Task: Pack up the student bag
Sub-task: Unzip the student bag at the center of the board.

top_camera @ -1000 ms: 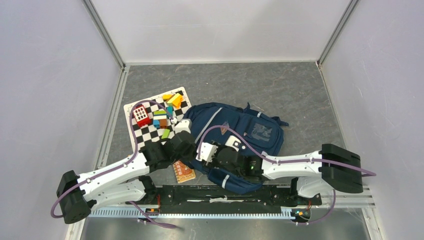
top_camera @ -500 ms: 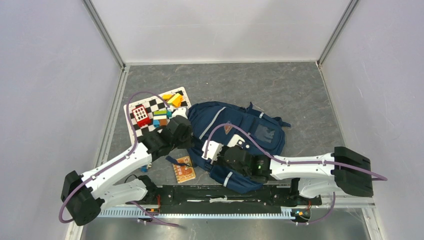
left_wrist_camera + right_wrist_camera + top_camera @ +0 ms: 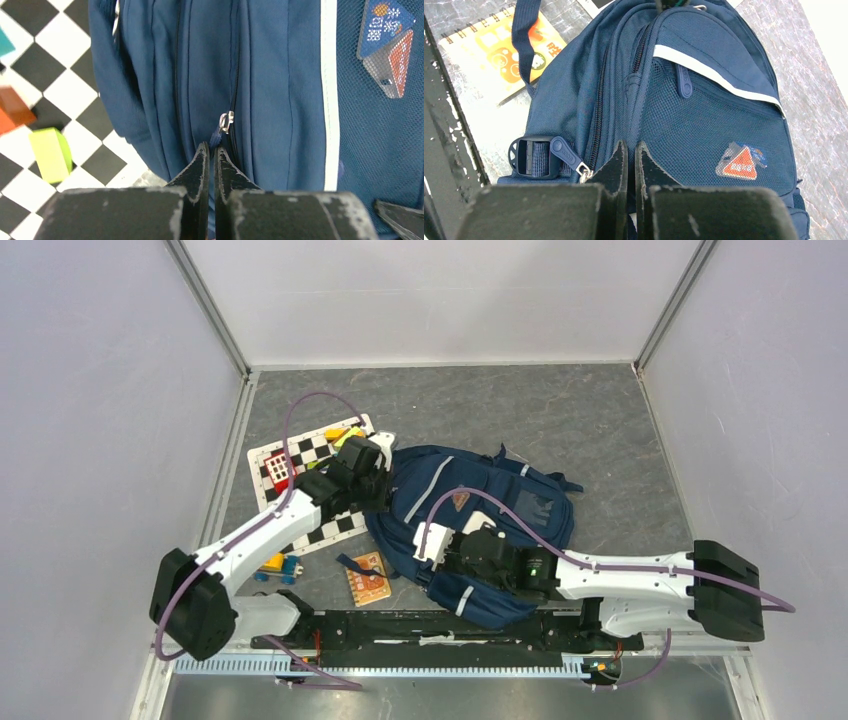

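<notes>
The student bag (image 3: pixel 505 498), navy with grey stripes and a triangular logo (image 3: pixel 741 161), lies flat in the middle of the table. At the bag's far left edge my left gripper (image 3: pixel 385 472) is shut on the blue zip pull (image 3: pixel 218 136), just below its metal slider (image 3: pixel 226 121); the fingertips (image 3: pixel 202 156) press together around the tab. My right gripper (image 3: pixel 630 145) is shut on the bag's fabric at its near end, beside a strap buckle (image 3: pixel 529 157) and a second zip pull (image 3: pixel 566 154). In the top view this gripper (image 3: pixel 437 552) sits over the bag's near left corner.
A checkered mat (image 3: pixel 300 490) with several toy blocks lies left of the bag, a green block (image 3: pixel 50 152) close to my left gripper. A spiral notebook (image 3: pixel 367 580) lies near the bag's front left. A yellow and blue toy (image 3: pixel 278 565) sits by the left arm.
My right gripper has closed on the bag's near end. My left arm has stretched away from the base, carrying the zip pull toward the bag's far left edge. The bag shifted slightly.
</notes>
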